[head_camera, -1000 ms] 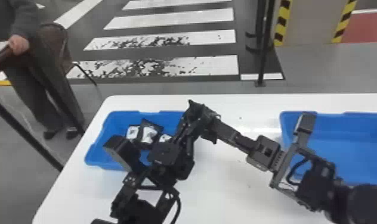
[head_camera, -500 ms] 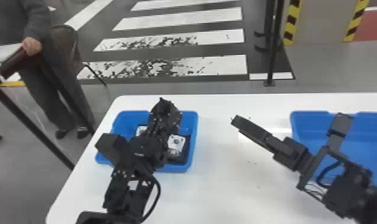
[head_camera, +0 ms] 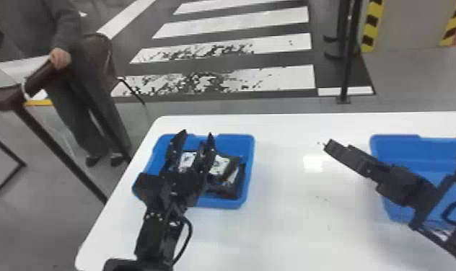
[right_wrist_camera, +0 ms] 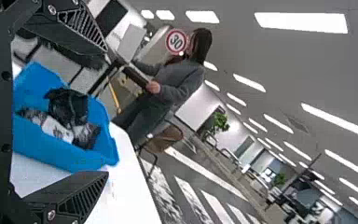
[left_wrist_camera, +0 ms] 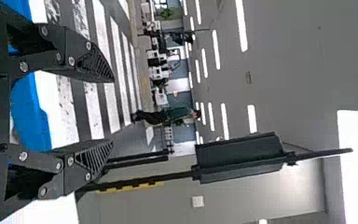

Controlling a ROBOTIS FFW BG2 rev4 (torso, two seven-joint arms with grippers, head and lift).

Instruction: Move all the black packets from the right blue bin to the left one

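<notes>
Left blue bin [head_camera: 234, 140] near the table's [head_camera: 292, 234] left corner; at least three black packets [head_camera: 222, 165] lie in it, some overlapping, pale labels showing. That bin is the goal, so these look correctly placed.

Left gripper [head_camera: 196, 133] is over the left bin, fingers parted, nothing between them in its wrist view. The label seen between the fingers from the head belongs to a packet in the bin beyond them, not a held one. Spread above the walls, it seems set so that anything let go lands inside.

Right gripper [right_wrist_camera: 106, 112] well apart from the left bin, to its right, tips aimed towards it; fingers wide, no load. Its arm crosses the near side of the right bin [head_camera: 418, 149], farther right, probably leaving the left arm room. Likely next: draw the left gripper back towards the robot, already well clear above the packets.
</notes>
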